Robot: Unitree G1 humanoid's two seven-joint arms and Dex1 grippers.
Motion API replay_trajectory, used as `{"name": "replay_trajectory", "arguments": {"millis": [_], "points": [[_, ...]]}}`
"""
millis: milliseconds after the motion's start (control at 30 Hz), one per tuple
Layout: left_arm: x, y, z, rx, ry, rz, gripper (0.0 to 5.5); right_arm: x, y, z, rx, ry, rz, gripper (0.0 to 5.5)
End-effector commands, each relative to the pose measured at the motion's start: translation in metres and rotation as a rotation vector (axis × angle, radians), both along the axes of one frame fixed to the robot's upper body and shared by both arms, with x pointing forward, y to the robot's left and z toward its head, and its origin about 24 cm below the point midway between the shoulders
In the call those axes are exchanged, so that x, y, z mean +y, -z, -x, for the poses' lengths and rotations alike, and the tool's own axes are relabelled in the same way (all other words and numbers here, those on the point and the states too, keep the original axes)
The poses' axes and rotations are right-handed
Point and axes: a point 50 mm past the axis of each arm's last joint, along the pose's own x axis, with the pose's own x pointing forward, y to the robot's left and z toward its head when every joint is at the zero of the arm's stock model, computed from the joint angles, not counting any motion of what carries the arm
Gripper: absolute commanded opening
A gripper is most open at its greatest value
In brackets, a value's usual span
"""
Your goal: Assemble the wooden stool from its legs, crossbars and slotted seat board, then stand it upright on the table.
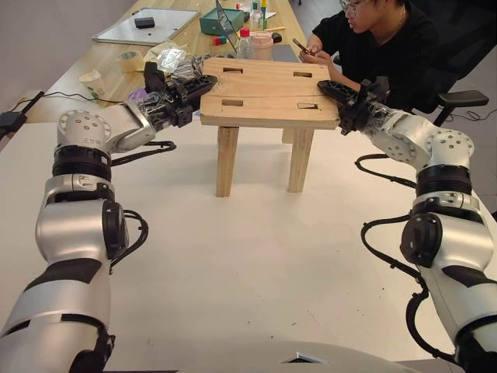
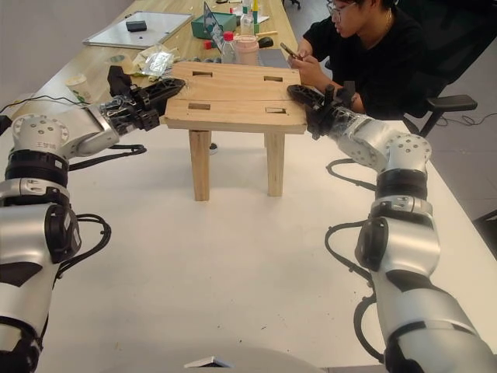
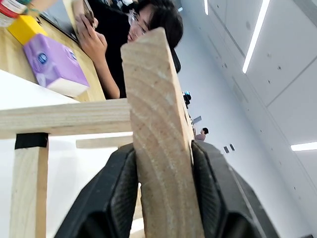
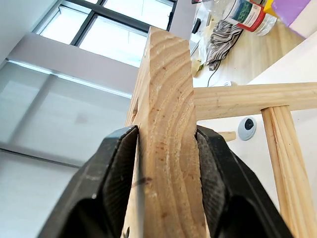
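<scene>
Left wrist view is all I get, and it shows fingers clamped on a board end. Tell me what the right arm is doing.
Observer: The right gripper is shut on the opposite end of the seat board.
Operator: Say whether the whole thing is standing.
Observer: The stool is held tilted, its legs not all down on the white table.
Operator: Describe the top of the board.
Observer: Four rectangular slots show in it, two along each long side.

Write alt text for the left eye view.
An assembled wooden stool is held tilted over the white table. The left gripper and right gripper each clamp one end of its slotted seat board.
</scene>
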Motion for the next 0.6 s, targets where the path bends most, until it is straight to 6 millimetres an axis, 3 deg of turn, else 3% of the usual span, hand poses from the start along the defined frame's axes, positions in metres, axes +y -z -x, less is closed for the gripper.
{"name": "replay_trajectory", "arguments": {"millis": [33, 100, 233, 467, 600], "points": [[0.004, 0.056, 0.000, 0.135, -0.050, -0.245, 2.41, -0.010, 0.012, -0.007, 0.061, 0.089, 0.086, 2.59], [0.004, 0.059, -0.002, 0.132, -0.070, -0.255, 2.78, -0.011, 0.008, -0.009, 0.043, 0.100, 0.079, 2.97], [0.018, 0.047, -0.005, 0.090, -0.146, -0.200, 3.36, -0.021, -0.001, -0.007, -0.002, 0.111, 0.055, 3.59], [0.045, 0.052, 0.002, 0.087, -0.225, -0.162, 4.39, -0.036, 0.004, -0.002, -0.029, 0.154, -0.005, 4.67], [0.057, 0.043, 0.003, 0.037, -0.274, -0.074, 4.95, -0.044, 0.008, 0.002, -0.031, 0.179, -0.022, 5.27]]}}
